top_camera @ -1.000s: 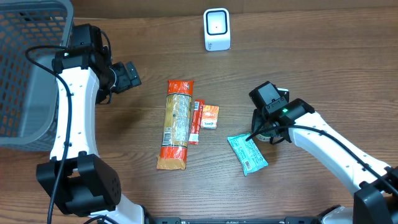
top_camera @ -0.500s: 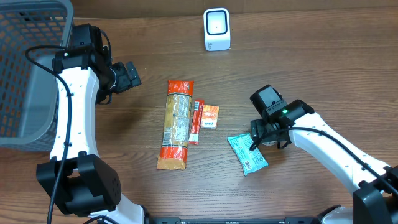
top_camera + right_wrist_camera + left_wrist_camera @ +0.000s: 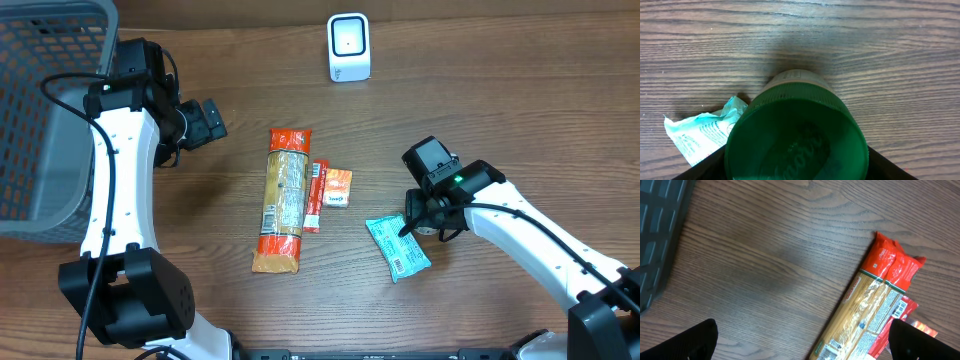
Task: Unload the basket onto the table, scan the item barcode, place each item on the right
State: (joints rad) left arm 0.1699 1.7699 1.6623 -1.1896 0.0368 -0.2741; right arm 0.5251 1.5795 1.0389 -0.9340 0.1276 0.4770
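Observation:
A jar with a dark green lid [image 3: 796, 132] stands on the wood table, filling the right wrist view. My right gripper [image 3: 796, 167] is partly open around the jar, one black finger at each side of the lid. From overhead the right gripper [image 3: 428, 215] covers the jar almost completely. The white barcode scanner [image 3: 348, 47] stands at the far edge of the table. My left gripper [image 3: 205, 122] hovers open and empty at the left. Its black fingertips [image 3: 695, 340] sit in the bottom corners of the left wrist view.
A long pasta package [image 3: 283, 200] lies mid-table, with a red stick pack [image 3: 317, 197] and a small orange pack [image 3: 338, 188] beside it. A teal packet [image 3: 397, 247] lies just left of the jar. A grey basket [image 3: 40, 100] fills the left edge.
My right gripper has shifted slightly toward the table's front over the jar and now hides it more fully. The left arm has not moved.

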